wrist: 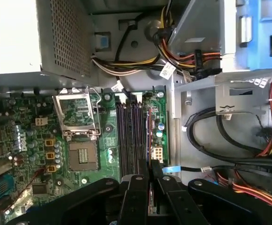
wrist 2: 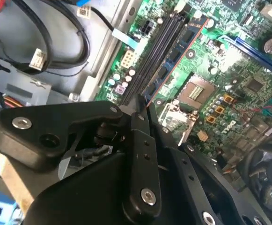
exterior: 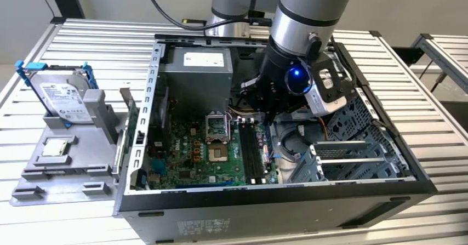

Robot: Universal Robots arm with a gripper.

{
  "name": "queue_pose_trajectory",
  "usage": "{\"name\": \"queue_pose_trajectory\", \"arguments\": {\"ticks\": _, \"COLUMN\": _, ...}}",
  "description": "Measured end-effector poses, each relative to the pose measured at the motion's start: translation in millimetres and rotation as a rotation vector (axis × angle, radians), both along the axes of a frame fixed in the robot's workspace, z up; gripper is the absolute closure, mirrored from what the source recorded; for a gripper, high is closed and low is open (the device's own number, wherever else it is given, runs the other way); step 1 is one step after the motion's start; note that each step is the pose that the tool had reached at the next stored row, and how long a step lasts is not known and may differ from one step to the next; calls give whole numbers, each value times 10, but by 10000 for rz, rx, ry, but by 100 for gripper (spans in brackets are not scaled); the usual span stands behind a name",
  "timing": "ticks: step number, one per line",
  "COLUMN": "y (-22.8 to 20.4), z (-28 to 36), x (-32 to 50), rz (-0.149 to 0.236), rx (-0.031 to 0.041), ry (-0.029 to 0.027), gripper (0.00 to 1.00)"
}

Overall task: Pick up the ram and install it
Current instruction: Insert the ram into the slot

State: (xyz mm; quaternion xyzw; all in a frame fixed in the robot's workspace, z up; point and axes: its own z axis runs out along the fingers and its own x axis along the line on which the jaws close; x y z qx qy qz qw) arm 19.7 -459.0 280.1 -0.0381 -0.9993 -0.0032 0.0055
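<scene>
The ram [wrist: 148, 136] is a thin blue board seen edge-on. It is held upright above the black memory slots [wrist: 128, 136] on the green motherboard [wrist: 28, 140]. In the second wrist view the ram [wrist 2: 190, 33] runs away from the fingertips, above the slots [wrist 2: 159, 51]. My gripper [wrist: 149, 176] is shut on its middle, black fingers [wrist: 136, 192] pressed to both faces. In the exterior view my gripper [exterior: 269, 116] reaches down into the open computer case [exterior: 292, 193] above the slots [exterior: 252, 146].
The open processor socket [wrist: 83, 154] lies beside the slots. Loose black and coloured cables [wrist: 229, 136] and a metal drive cage [exterior: 358, 152] crowd the slots' other side. The power supply [exterior: 197, 64] fills the case's back. Outside, a grey stand holds a hard drive [exterior: 66, 97] and a square chip [exterior: 57, 146].
</scene>
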Motion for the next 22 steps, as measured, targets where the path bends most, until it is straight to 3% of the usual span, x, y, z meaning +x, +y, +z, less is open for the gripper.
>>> {"name": "queue_pose_trajectory", "arguments": {"ticks": 5, "y": -1, "z": -11, "x": -1, "rz": -1, "rx": -1, "ry": 8, "gripper": 100}}
{"name": "queue_pose_trajectory", "arguments": {"ticks": 22, "y": -1, "z": -320, "x": -32, "rz": 67, "rx": -2, "ry": 8, "gripper": 100}}
